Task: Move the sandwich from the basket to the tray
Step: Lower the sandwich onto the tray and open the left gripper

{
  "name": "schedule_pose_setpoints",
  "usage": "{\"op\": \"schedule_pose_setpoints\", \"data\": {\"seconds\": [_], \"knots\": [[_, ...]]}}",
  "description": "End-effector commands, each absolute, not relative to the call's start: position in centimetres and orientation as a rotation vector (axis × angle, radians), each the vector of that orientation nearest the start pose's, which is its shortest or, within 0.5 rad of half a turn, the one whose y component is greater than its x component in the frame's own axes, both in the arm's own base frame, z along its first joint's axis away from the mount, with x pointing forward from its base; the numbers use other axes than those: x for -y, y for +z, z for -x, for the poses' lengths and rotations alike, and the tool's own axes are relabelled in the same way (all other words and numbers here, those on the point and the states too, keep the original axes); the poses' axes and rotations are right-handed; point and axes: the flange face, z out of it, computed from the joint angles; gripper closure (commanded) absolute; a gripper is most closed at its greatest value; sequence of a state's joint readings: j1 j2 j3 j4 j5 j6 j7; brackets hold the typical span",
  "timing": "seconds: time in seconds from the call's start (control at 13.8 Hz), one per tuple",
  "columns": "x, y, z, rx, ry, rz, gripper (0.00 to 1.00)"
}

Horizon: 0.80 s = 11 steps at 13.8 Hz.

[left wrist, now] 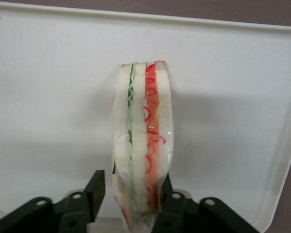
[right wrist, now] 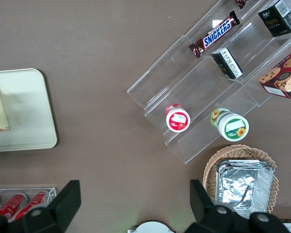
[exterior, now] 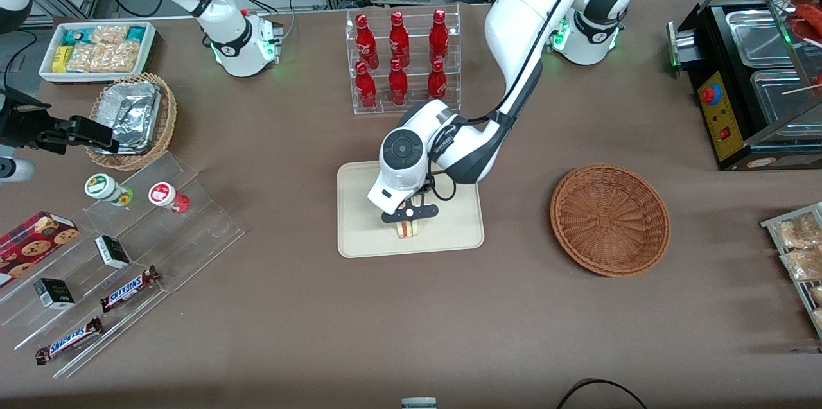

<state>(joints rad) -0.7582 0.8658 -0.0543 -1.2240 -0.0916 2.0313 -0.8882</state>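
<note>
Snickers bars (exterior: 128,287) lie nearest; over the tray (exterior: 359,229), the claw (exterior: 408,221) loosely straddles the sandwich (left wrist: 143,145).

Six red bottles (exterior: 398,56) in a clear rack, two Snickers bars (exterior: 128,287), two round lidded cups (exterior: 106,188), two small dark boxes (exterior: 112,251), one triangular white-bread sandwich (exterior: 409,228), one cream rectangular tray (exterior: 359,216), one reddish-brown wicker basket (exterior: 610,219).
</note>
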Motion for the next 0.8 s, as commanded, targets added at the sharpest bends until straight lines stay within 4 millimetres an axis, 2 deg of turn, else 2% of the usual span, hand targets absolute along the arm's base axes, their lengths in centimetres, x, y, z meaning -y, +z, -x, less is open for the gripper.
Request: {"op": "schedule_pose_setpoints", "data": {"seconds": [0.0,0.22,0.36,0.44,0.51,0.58,0.65,0.73], "knots": [[54.5,26.5,-52.3,0.239,0.207,3.179,0.0],[54.1,31.8,-52.9,0.23,0.2,3.181,0.0],[52.9,35.5,-53.5,0.17,0.172,3.19,0.0],[51.1,38.0,-54.3,0.04,0.161,3.205,0.0],[48.3,39.3,-55.9,0.02,0.199,3.196,0.0],[46.1,41.5,-56.1,0.059,0.247,3.165,0.0],[43.6,42.4,-56.6,0.078,0.276,3.14,0.0],[40.1,43.3,-58.1,0.109,0.287,3.139,0.0]]}}
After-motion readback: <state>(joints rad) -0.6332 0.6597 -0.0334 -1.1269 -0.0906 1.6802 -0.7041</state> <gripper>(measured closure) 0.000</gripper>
